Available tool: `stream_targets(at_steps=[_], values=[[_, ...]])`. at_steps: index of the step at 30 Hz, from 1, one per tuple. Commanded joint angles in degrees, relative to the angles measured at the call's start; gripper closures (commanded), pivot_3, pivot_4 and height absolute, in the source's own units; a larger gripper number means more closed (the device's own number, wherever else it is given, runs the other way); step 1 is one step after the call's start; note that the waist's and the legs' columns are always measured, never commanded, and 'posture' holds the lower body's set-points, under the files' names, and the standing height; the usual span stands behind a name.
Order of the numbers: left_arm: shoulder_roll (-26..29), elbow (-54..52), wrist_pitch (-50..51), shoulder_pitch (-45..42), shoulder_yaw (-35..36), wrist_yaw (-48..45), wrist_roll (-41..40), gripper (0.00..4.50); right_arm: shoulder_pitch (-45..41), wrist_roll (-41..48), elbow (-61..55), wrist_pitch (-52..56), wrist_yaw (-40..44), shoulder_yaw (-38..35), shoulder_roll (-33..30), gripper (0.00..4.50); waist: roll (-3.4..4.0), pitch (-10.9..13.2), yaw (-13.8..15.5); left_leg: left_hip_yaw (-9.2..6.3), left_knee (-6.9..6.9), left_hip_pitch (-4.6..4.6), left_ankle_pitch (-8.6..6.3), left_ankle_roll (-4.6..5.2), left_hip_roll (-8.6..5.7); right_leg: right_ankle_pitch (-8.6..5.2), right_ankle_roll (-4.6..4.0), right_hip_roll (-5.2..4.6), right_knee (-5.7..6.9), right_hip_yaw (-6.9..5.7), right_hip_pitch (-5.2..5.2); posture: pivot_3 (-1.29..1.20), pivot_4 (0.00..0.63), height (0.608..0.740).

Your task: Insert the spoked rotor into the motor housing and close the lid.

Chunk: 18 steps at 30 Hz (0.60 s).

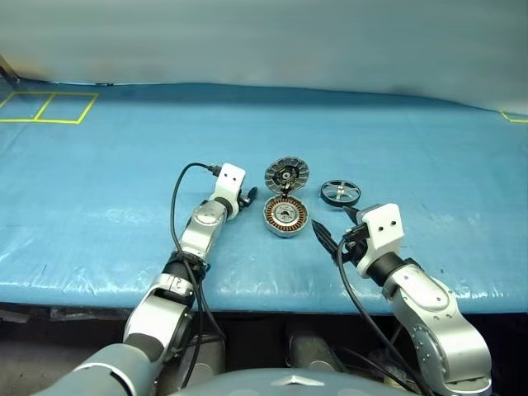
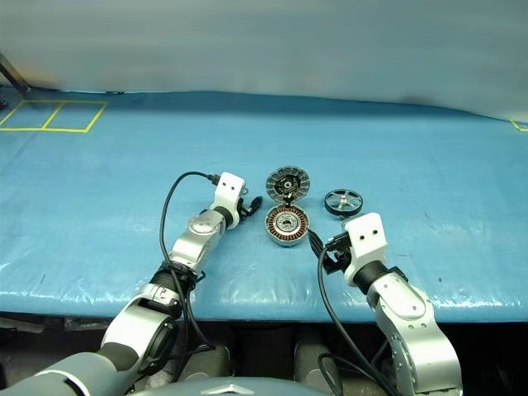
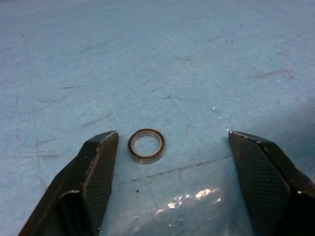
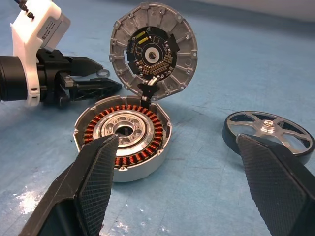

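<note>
The motor housing, a silver cup with copper windings, lies on the blue table. Its lid stands open, hinged at the far edge, its segmented face towards me. The spoked rotor lies flat to the housing's right. My left gripper is open and low over the table just left of the housing, with a small metal ring lying between its fingers, close to one fingertip. My right gripper is open in front of the housing, with the rotor behind one finger.
The blue cover spreads wide to the left, right and behind the parts. Yellow tape squares mark the far left corner. The table's front edge runs just below both forearms. A black cable loops from the left wrist.
</note>
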Motion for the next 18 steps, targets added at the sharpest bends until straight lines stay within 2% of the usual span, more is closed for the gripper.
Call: stream_targets(at_steps=[1,4,8,12,18], values=[[0.6,2.3,1.2,0.5,-0.6,0.4,1.6,1.87,-0.1,0.8,-0.9,-0.2,-0.7,-0.4,0.1,0.46,0.01,0.0,-0.2,0.00,0.00,0.01,0.00,0.00,0.00,0.00,0.00,0.00,0.00,0.00,0.00,0.00,0.150,0.740],[1.1,2.3,0.1,0.8,-1.0,-0.7,1.5,2.57,0.3,0.4,-0.7,-0.3,-1.1,0.0,-0.1,0.46,0.01,0.0,-0.3,0.00,0.00,0.04,0.00,0.00,0.00,0.00,0.00,0.01,0.02,0.00,0.02,0.00,0.150,0.740],[1.7,2.9,-0.7,1.0,-1.7,-1.0,2.4,3.79,0.2,0.4,-0.7,-0.4,-1.4,0.5,-0.3,0.46,0.02,0.0,-0.3,0.02,0.00,0.05,0.00,0.00,0.01,0.00,0.00,0.01,0.02,0.02,0.02,0.00,0.150,0.740],[2.0,1.9,-1.6,1.9,-1.4,-3.3,1.6,3.87,-0.3,0.5,-0.4,-0.5,-1.4,0.7,-0.6,0.46,0.04,0.0,-0.4,0.02,-0.01,0.06,0.00,0.00,0.02,0.00,0.00,0.02,0.02,0.02,0.02,0.00,0.150,0.740],[2.8,1.0,-0.9,2.9,-1.0,-1.8,2.4,3.87,-0.7,0.2,0.3,-0.9,-1.2,1.1,-1.1,0.46,0.04,0.0,-0.4,0.02,-0.02,0.06,0.00,0.00,0.02,0.00,0.00,0.01,0.00,0.02,0.02,0.00,0.150,0.740]])
